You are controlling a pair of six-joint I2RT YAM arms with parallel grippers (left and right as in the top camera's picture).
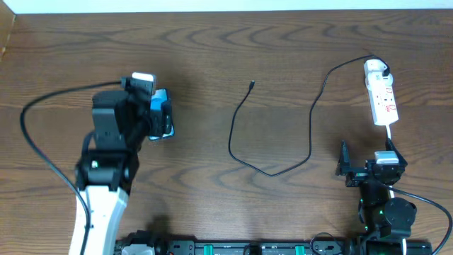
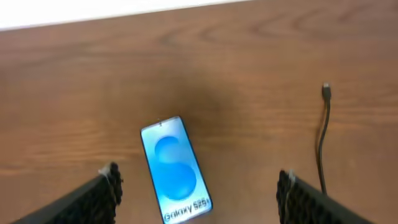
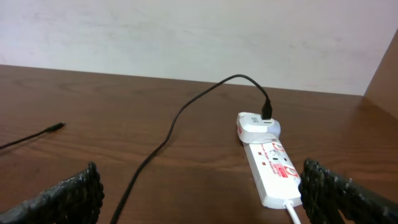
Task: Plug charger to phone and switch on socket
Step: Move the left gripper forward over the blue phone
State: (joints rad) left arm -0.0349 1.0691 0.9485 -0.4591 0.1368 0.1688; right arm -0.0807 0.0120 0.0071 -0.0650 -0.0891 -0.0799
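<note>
The phone [image 2: 175,169] lies flat on the wood table with its blue screen lit. It sits between the open fingers of my left gripper [image 2: 199,194], which hovers above it. In the overhead view the phone [image 1: 161,103] is half hidden under that gripper [image 1: 157,119]. The charger cable [image 1: 309,142] loops across the table. Its plug tip [image 1: 252,84] [image 2: 326,91] lies free, right of the phone. Its white adapter [image 3: 256,126] sits in the far end of the socket strip [image 3: 273,171]. My right gripper [image 3: 202,199] is open and empty, just short of the strip's near end [image 1: 367,157].
The strip's white cord [image 1: 390,134] runs toward my right arm. A thick black robot cable [image 1: 32,142] curves at the left. A white wall borders the table's far edge [image 1: 226,7]. A wooden panel [image 3: 382,74] stands at the far right. A rail of equipment [image 1: 248,248] lines the front.
</note>
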